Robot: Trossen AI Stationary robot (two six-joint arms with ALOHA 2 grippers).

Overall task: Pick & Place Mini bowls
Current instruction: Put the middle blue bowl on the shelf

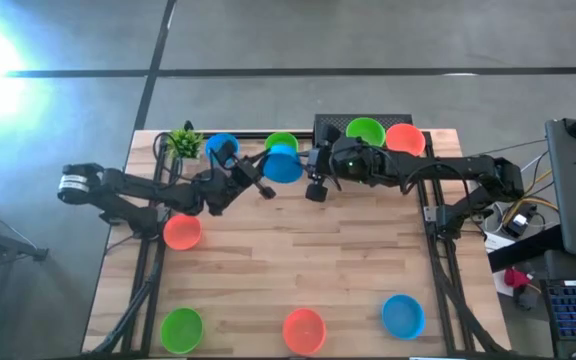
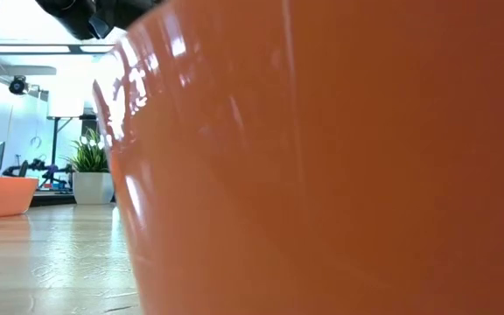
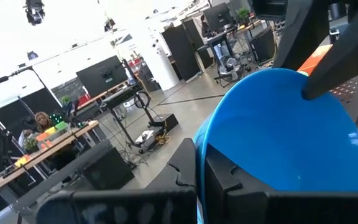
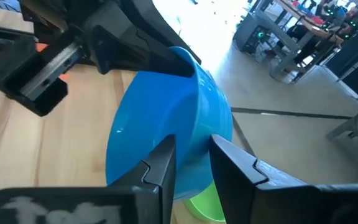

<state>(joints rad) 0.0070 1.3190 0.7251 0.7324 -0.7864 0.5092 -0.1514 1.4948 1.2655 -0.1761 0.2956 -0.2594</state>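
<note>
1. At the table's left rear corner stood a small leafy plant [image 1: 184, 142], with a blue bowl [image 1: 221, 147] just beside it on its right.
2. The left arm reached in from the left edge, and an orange-red bowl [image 1: 182, 232] sat on the wood just in front of it.
3. The left gripper [image 1: 265, 187] was clamped on the rim of a second blue bowl, the held blue bowl [image 1: 284, 166]; the left wrist view showed that rim [image 3: 199, 149] pinched in its fingers, the bowl tilted on edge.
4. The right gripper [image 1: 315, 186] met the same bowl from the other side. In the right wrist view its two fingers [image 4: 161, 163] straddled the bowl's rim [image 4: 194, 112], one inside and one outside; whether they were already pressing on it I could not tell.
5. A green bowl [image 1: 281, 144] sat just behind the held one, partly covered by it.
6. Further right along the rear edge were another green bowl [image 1: 365, 130] and an orange-red bowl [image 1: 405, 139], touching or nearly so.
7. Along the front edge, well apart from one another, sat a green bowl [image 1: 181, 328], an orange-red bowl [image 1: 304, 330] and a blue bowl [image 1: 403, 315].
8. The low view was almost filled by the wall of an orange-red bowl [image 2: 339, 166].
</note>
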